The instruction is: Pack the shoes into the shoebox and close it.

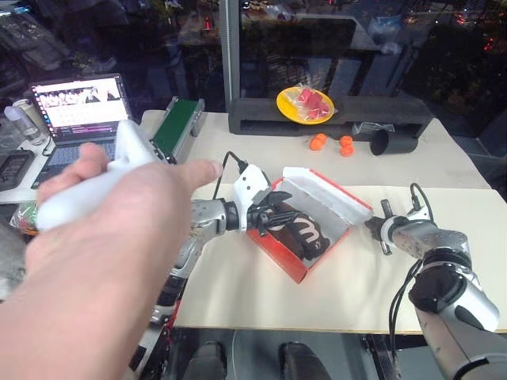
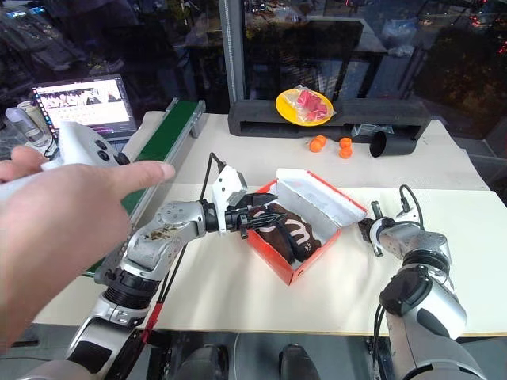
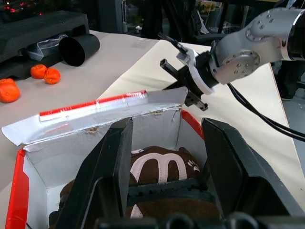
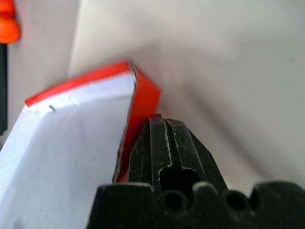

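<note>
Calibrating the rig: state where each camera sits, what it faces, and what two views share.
Left eye, right eye: head, looking down at the shoebox on the table; both arms show.
Left wrist: along the open left gripper into the box at the shoes.
Right wrist: along the shut right gripper at the lid.
Shared: shoebox.

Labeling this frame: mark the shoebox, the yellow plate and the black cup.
shoebox (image 2: 281, 267): right eye view, red outer side wall near its front corner.
yellow plate (image 2: 283, 104): right eye view, bare left rim.
black cup (image 2: 394, 145): right eye view, its side wall.
</note>
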